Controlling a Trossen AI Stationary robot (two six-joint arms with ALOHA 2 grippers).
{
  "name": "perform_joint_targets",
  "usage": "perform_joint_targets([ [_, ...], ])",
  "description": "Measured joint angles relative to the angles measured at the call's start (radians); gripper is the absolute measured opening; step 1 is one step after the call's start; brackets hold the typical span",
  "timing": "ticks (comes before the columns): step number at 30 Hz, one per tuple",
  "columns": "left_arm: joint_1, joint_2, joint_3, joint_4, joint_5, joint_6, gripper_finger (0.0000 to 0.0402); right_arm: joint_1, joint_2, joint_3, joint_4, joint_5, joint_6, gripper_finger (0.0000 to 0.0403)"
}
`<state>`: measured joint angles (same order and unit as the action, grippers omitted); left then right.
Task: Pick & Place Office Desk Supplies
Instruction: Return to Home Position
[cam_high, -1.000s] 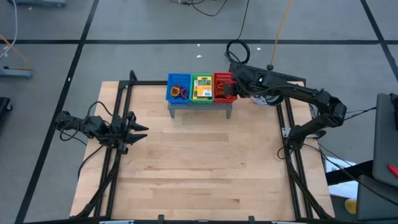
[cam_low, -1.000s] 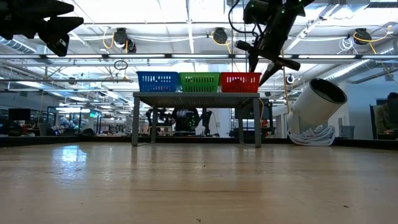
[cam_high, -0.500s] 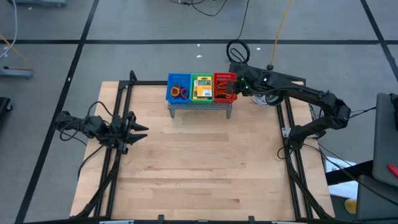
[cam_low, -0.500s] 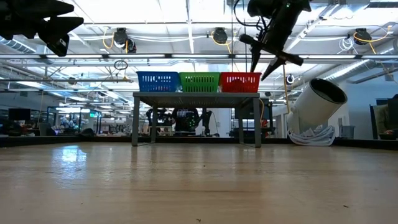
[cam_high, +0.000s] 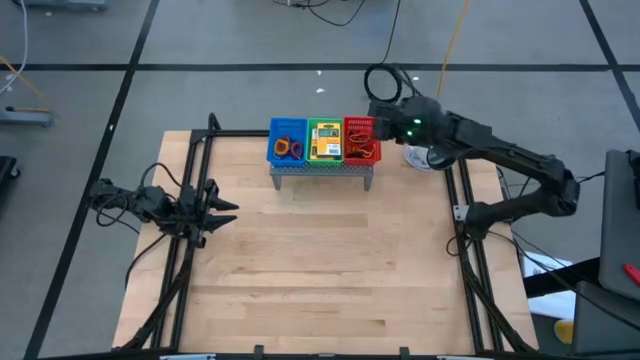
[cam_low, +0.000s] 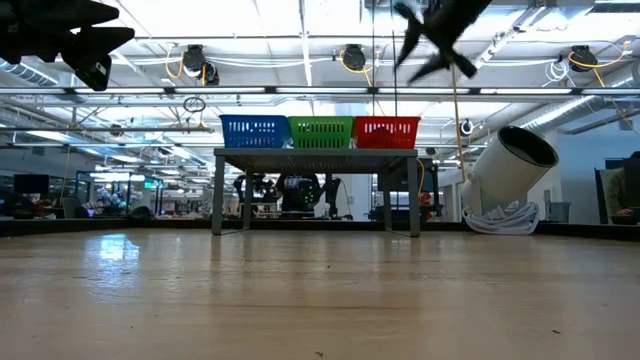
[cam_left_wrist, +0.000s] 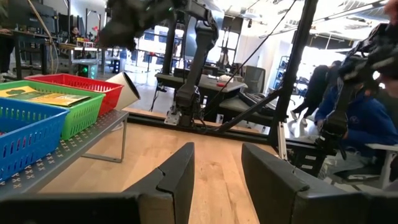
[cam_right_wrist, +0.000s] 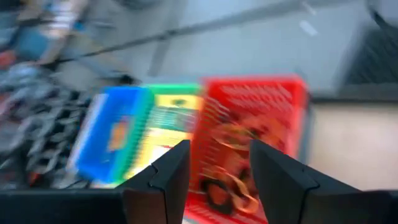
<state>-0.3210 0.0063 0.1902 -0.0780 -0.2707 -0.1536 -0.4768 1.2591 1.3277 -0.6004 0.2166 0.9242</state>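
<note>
Right tool (cam_high: 382, 122) is hovering open (gripping nothing) by red bin (cam_high: 361, 139), upper centre | left tool (cam_high: 228, 212) is waiting open at mid-left.

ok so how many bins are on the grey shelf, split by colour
blue bin: 1
green bin: 1
red bin: 1
total: 3, side by side on the shelf

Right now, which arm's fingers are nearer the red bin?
Right. The right fingers hover above the red bin's outer side; the left fingers wait far off, over the table's left edge.
</note>
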Motion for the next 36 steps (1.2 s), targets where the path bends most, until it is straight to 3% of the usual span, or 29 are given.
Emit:
perform_joint_targets([
  [8, 0.0, 0.0, 0.0, 0.0, 0.0, 0.0, 0.0141, 0.122, -0.178, -0.009, 0.078, -0.012, -0.487, 0.0158],
  [12, 0.0, 0.0, 0.0, 0.0, 0.0, 0.0, 0.0141, 0.171, -0.285, -0.11, 0.155, -0.118, -0.656, 0.0158],
  [17, 0.0, 0.0, 0.0, 0.0, 0.0, 0.0, 0.0141, 0.221, -0.477, -0.38, 0.382, -0.321, -0.698, 0.0158],
  [19, 0.0, 0.0, 0.0, 0.0, 0.0, 0.0, 0.0141, 0.248, -0.563, -0.482, 0.43, -0.352, -0.714, 0.0157],
  [29, 0.0, 0.0, 0.0, 0.0, 0.0, 0.0, 0.0141, 0.351, -0.961, -0.852, 0.469, -0.537, -1.085, 0.0157],
  [36, 0.0, 0.0, 0.0, 0.0, 0.0, 0.0, 0.0141, 0.358, -1.169, -0.997, 0.47, -0.557, -1.018, 0.0157],
])
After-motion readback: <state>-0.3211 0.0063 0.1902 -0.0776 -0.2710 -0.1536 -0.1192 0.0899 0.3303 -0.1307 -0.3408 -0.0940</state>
